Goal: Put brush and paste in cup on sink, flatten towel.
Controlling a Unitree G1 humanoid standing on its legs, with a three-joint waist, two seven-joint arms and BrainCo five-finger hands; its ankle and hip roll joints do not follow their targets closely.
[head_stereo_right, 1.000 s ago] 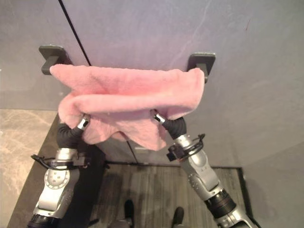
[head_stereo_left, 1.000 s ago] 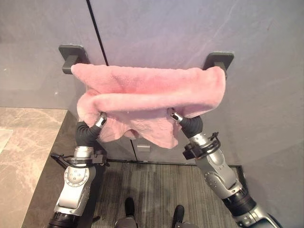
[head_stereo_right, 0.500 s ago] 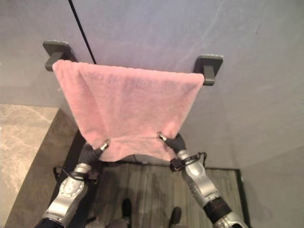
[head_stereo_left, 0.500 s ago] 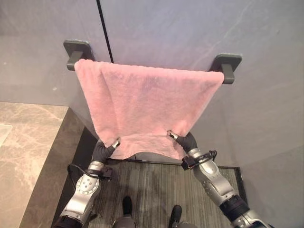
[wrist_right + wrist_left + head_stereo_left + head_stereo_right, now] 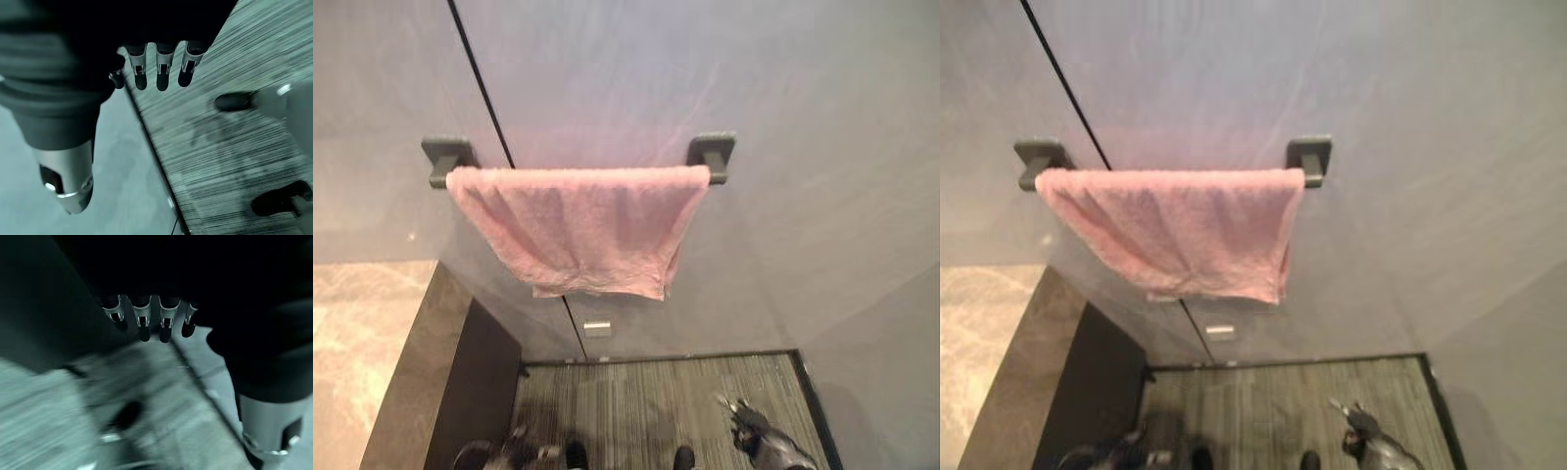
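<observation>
Towel (image 5: 582, 227) hung flat over rail (image 5: 703, 149), long axis running left-right, high up on wall. I had both hands low by floor, well below it: right hand (image 5: 747, 428) and left hand (image 5: 146, 318), fingers loose, holding nothing. Right looked slightly nearer, I'd guess.

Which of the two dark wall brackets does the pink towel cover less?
The bracket on the robot's right: its block stands clear above the towel, whose corner just meets it. At the left bracket the towel's edge reaches up against it.

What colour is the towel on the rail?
Pink, plain all over; the towel shows best in the left eye view.
</observation>
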